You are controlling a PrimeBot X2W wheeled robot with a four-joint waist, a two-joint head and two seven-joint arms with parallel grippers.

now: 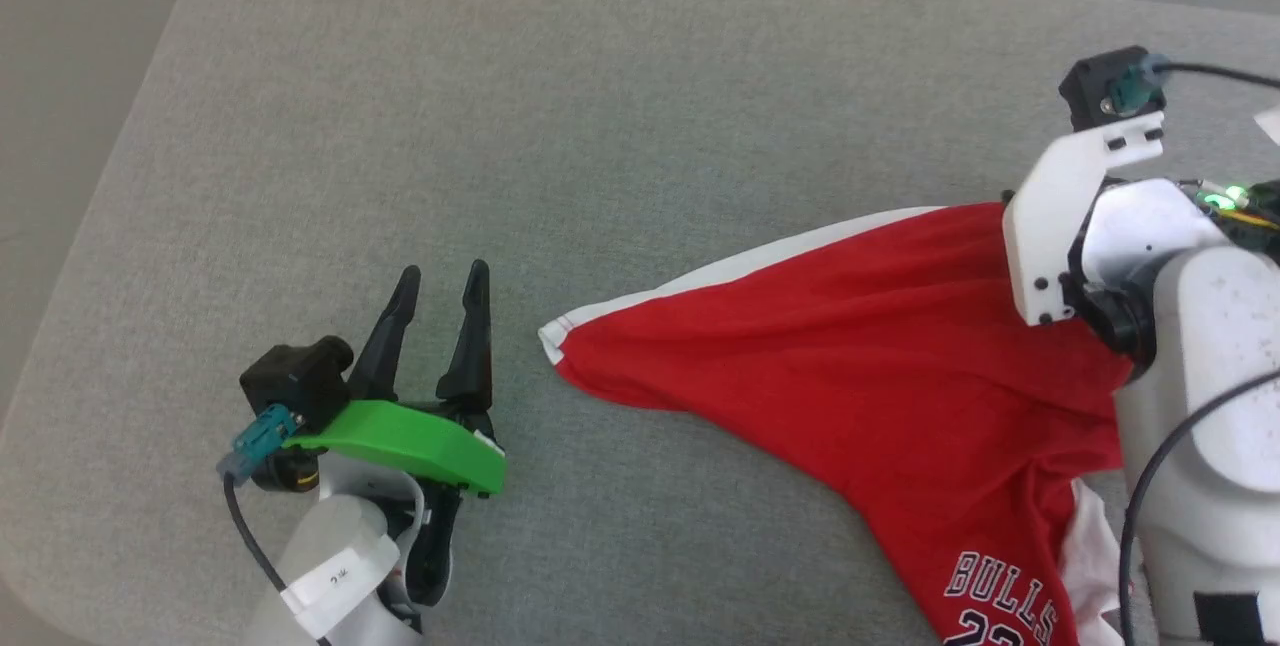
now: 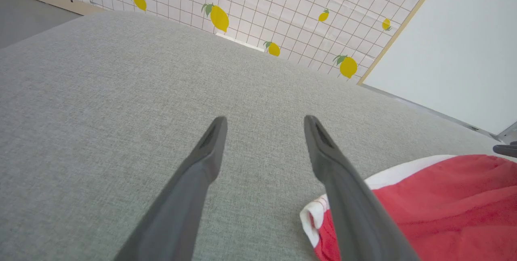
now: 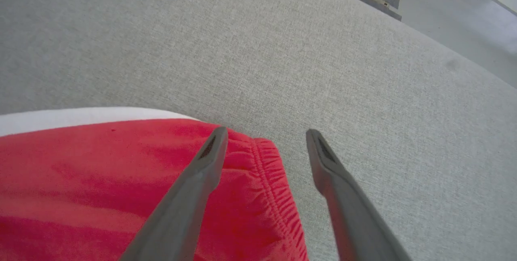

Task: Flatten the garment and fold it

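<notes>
The garment (image 1: 880, 366) is laid on the right part of a grey upholstered surface (image 1: 500, 126). The left gripper (image 1: 443, 271) is held spread just beside its white-trimmed corner. The right gripper (image 3: 265, 131) is held spread above the gathered red edge. A lemon-patterned grid wall (image 2: 282, 6) is seen beyond.

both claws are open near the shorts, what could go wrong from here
1. The right claw straddles the elastic waistband edge, one finger over bare grey cushion; closing may pinch too little and slip.
2. The left claw sits beside, not over, the white-trimmed corner of the red shorts; closing there would likely grab nothing.
</notes>
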